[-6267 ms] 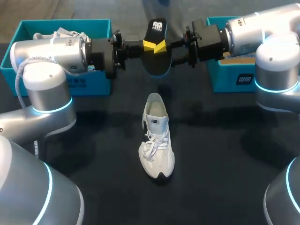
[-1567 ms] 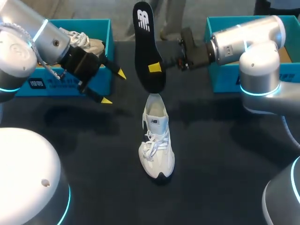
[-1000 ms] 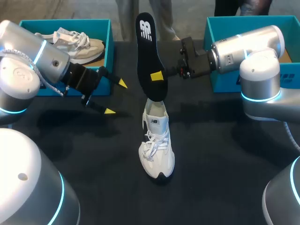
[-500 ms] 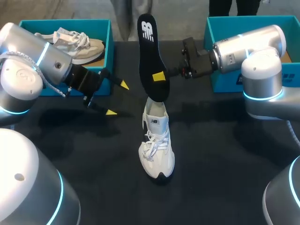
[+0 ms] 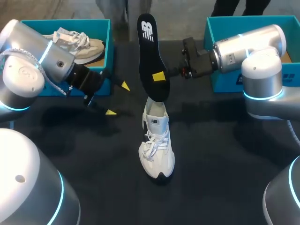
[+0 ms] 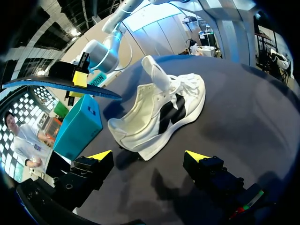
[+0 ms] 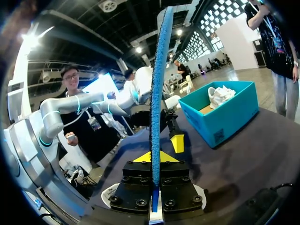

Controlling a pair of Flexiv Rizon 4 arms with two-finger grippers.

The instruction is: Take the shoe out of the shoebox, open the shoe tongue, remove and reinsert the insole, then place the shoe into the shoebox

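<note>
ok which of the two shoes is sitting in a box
The beige shoe, lying in the teal shoebox at the far left of the table. The white shoe stands on the bare tabletop in the middle, below the raised insole.

Head overhead; both wrists see insole (image 7: 157, 93)

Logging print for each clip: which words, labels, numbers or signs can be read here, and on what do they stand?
No text here can be quoted as it reads.
Insole, held in the right gripper: white logo mark, no legible word.
Shoe: small dark mark on the tongue, too small.
Right shoebox: white label on the front wall, blurred.
Left shoebox: square code on a wall, no legible characters.
</note>
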